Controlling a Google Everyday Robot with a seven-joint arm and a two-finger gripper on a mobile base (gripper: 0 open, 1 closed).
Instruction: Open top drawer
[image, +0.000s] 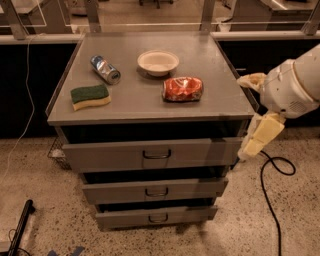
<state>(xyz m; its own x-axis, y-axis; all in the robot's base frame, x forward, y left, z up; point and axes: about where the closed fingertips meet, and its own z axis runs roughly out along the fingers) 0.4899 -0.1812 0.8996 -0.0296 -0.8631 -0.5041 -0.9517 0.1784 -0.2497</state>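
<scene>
Gripper (245, 117) off the cabinet's (150, 119) right front corner, released, grasping nothing. Top drawer (110, 155) just under its top, front panel running left to right — loop handle (157, 154) at mid-panel, well left of gripper, slightly lower.

There are three grey drawers: one top drawer (192, 152), one middle drawer (115, 192) and one bottom drawer (125, 218). The cabinet (135, 97) carries one can (105, 69), one bowl (158, 62), one sponge (90, 96) and one red can (182, 89). One gripper (256, 139) hangs at its right side.
</scene>
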